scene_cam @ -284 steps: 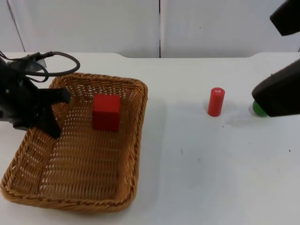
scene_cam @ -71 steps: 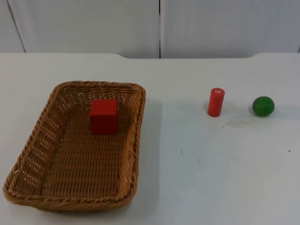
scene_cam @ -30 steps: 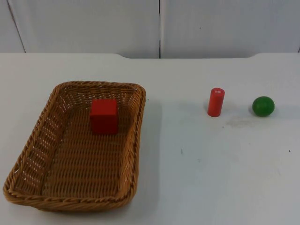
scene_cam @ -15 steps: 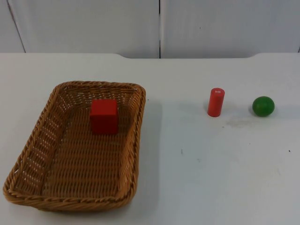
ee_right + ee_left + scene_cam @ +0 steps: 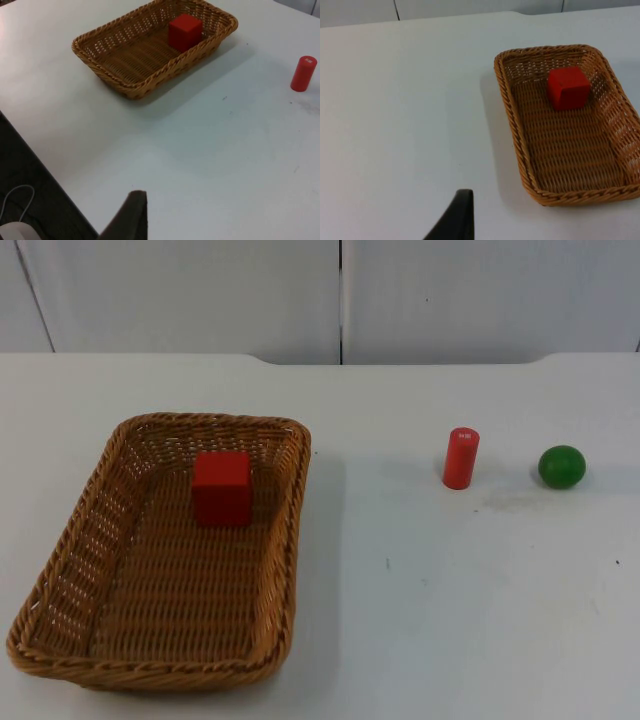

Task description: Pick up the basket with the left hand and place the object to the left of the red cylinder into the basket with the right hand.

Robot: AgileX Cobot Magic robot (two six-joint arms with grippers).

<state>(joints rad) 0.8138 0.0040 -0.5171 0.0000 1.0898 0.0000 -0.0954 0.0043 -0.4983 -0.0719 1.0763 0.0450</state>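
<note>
A brown wicker basket (image 5: 150, 672) lies flat on the white table at the left, with a red cube (image 5: 222, 488) in its far end. Right of it stands the red cylinder (image 5: 460, 457), upright. A green ball (image 5: 561, 467) lies right of the cylinder. My left gripper's black fingertip (image 5: 459, 217) hangs open over bare table, well back from the basket (image 5: 512, 120) and cube (image 5: 568, 88). My right gripper's fingertip (image 5: 131, 215) also stands open, high above the table's near edge, far from the basket (image 5: 131, 90), cube (image 5: 185, 32) and cylinder (image 5: 303, 73). Neither gripper holds anything.
The grey partition wall (image 5: 340, 300) closes the table at the back. Bare white table (image 5: 430, 620) stretches between the basket and the cylinder and in front of them. Past the table's edge is dark floor (image 5: 30, 200).
Since the earliest frame both arms have drawn back from the table, the left one off the basket's rim, and the basket has settled flat. Over the last second nothing has moved.
</note>
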